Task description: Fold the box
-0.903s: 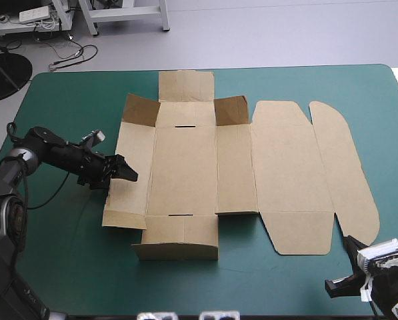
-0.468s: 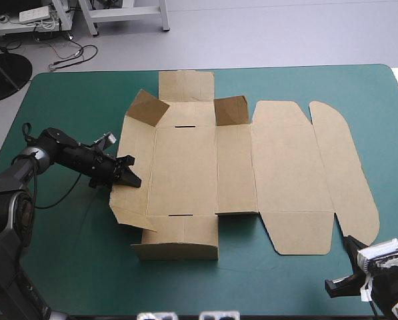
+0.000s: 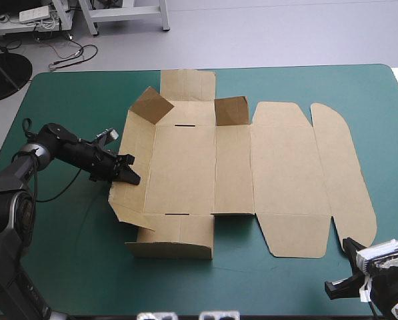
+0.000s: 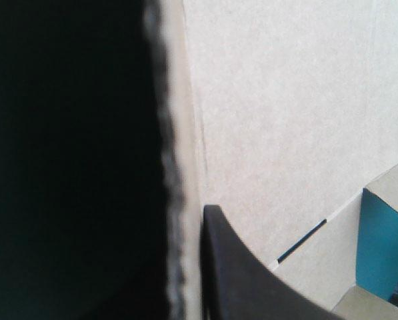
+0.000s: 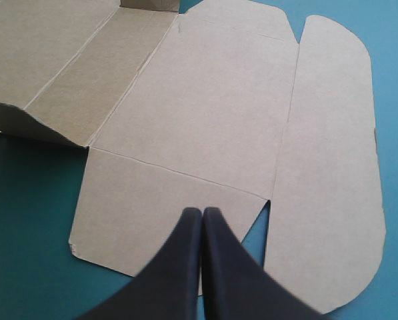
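The brown box [image 3: 185, 160] lies mostly flat on the teal-green cover [image 3: 65, 220], its lid panels [image 3: 285, 173] spread out to the right. The near wall [image 3: 171, 248] and two far corner flaps stand up. My left gripper [image 3: 129, 175] is shut on the box's left wall, which leans up off the table. In the left wrist view the wall's edge [image 4: 179, 167] runs between my left gripper's [image 4: 185, 213] black fingers [image 4: 239, 280]. My right gripper [image 5: 202, 212] is shut and holds nothing; it hovers by the tip of the rounded lid tongue, at the table's near right corner [image 3: 351, 248].
Bare teal-green cover surrounds the box on the left side and along the near edge [image 3: 252, 293]. The table's far edge [image 3: 205, 68] runs just beyond the box's far flap. The rounded lid tongue [image 5: 332, 153] reaches toward the table's right edge.
My left gripper went from open to shut on the box's left wall. That wall has lifted, its corner flaps have swung inward, and the box slid slightly left. The right arm stayed still.
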Robot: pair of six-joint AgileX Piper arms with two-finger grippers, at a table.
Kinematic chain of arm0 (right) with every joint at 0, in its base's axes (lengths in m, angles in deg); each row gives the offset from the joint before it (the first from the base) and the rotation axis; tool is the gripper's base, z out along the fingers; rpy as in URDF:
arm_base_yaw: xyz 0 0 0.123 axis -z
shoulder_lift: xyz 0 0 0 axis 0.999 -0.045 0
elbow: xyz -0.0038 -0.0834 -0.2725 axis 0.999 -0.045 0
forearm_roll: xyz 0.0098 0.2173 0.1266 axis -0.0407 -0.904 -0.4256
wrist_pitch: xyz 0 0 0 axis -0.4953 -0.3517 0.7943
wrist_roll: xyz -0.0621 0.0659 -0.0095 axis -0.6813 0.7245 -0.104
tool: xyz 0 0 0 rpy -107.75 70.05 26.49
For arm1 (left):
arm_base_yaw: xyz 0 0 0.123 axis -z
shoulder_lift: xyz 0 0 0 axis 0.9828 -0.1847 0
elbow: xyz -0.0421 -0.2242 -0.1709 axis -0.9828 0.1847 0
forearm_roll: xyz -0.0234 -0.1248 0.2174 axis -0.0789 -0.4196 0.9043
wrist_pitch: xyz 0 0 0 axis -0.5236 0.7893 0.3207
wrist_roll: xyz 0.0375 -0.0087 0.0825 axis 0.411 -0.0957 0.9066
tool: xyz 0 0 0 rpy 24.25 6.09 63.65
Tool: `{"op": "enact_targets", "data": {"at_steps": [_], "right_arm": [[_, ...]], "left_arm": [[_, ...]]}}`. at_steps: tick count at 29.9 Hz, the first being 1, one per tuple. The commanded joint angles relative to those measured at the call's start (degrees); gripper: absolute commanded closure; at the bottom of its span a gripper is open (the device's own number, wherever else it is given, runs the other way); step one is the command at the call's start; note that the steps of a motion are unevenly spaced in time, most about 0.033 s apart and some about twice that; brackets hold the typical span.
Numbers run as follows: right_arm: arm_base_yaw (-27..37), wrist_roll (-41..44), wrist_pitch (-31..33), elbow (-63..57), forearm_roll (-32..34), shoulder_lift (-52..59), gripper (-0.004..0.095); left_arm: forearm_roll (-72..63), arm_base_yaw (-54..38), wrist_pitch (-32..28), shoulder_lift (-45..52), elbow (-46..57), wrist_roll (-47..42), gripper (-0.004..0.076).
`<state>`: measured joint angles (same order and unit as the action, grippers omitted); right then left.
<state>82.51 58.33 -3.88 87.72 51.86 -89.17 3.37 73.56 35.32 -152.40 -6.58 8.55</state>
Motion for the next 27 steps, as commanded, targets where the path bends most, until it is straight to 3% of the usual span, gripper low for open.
{"op": "enact_targets", "data": {"at_steps": [1,8,14,22,27], "right_arm": [[-0.18,-0.34,-3.52,1.76,-0.51,-0.81,0.0923],[-0.18,-0.34,-3.52,1.76,-0.51,-0.81,0.0923],[-0.18,0.26,-3.62,1.76,-0.51,-0.81,0.0923],[-0.18,2.52,-3.75,1.76,-0.51,-0.81,0.0923],[-0.18,5.15,-6.61,1.99,-0.51,-0.93,0.0923]], "left_arm": [[2.79,0.99,4.91,4.61,-5.37,0.94,0.0734],[20.60,9.04,4.56,11.05,-20.07,0.81,0.0733],[33.31,20.79,4.47,10.45,-33.40,3.35,0.0733],[58.33,35.88,1.11,9.40,-35.87,6.09,0.0733],[63.38,40.97,-5.12,9.40,-35.51,5.44,0.0733]]}}
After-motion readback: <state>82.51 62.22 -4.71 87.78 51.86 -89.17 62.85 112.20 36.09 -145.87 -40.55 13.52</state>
